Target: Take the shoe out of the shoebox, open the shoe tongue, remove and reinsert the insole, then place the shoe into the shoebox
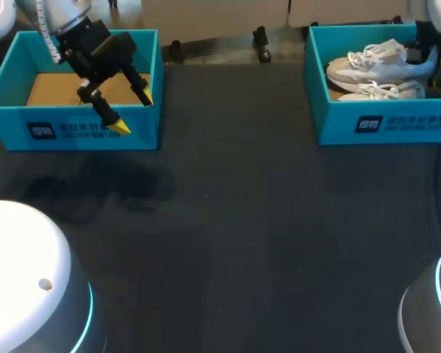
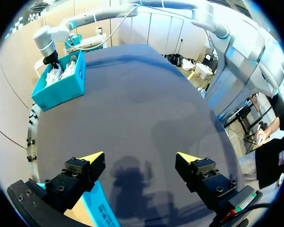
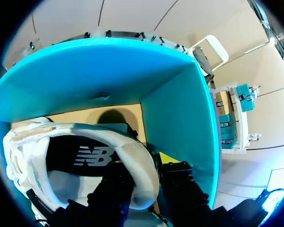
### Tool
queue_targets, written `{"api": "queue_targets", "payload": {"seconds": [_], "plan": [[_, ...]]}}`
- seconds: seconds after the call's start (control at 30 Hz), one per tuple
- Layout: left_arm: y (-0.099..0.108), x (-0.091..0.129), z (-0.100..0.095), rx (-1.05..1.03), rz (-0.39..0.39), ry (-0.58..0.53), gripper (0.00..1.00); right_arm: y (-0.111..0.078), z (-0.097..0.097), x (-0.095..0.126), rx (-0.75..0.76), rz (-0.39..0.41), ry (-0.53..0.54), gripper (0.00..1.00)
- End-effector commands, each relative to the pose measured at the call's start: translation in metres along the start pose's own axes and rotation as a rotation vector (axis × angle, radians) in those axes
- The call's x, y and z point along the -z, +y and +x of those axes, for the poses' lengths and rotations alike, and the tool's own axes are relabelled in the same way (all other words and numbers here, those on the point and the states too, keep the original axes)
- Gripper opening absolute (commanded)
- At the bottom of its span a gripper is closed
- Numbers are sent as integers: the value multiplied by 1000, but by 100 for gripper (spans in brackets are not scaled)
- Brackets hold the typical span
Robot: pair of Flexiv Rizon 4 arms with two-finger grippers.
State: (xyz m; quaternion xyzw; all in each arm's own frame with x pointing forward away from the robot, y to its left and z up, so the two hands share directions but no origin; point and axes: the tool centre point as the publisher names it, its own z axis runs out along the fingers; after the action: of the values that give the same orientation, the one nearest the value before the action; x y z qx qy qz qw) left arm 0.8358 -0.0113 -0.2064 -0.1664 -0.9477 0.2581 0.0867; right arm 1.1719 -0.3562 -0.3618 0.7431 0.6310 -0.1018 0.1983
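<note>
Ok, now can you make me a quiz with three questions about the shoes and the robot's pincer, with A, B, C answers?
1. Where are the white shoes?
A. on a shelf
B. inside the right shoebox
C. under a blanket

2. How many shoes can you see?
A. one
B. four
C. two

3. How is the left pincer?
A. open, holding nothing
B. shut on a shoe
C. shut on a lid

Answers:
1. B: the head view shows the shoes lying inside the teal walls of the right shoebox.
2. C: two white laced shoes lie side by side there, and no others show.
3. A: its two yellow tips stand well apart with nothing between them.
</note>
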Motion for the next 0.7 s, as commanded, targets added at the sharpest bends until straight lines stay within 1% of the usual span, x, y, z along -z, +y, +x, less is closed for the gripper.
{"api": "queue_targets", "payload": {"seconds": [0.03,0.27,0.33,0.37,0.47,0.57,0.63,0.7], "plan": [[0,0,1,0,-3,-1,100,5,-2,4,4,8,-2,28],[0,0,1,0,-3,-1,100,1,-7,18,7,3,-12,33],[0,0,1,0,-3,-1,100,-1,-9,19,9,2,-14,35],[0,0,1,0,-3,-1,100,-1,-9,21,7,-3,-6,39],[0,0,1,0,-3,-1,100,-1,-10,23,7,-7,-4,41],[0,0,1,0,-3,-1,100,0,-8,21,10,-8,0,38],[0,0,1,0,-3,-1,100,1,-6,18,11,-5,5,40],[0,0,1,0,-3,-1,100,2,-6,20,5,-6,6,42]]}}
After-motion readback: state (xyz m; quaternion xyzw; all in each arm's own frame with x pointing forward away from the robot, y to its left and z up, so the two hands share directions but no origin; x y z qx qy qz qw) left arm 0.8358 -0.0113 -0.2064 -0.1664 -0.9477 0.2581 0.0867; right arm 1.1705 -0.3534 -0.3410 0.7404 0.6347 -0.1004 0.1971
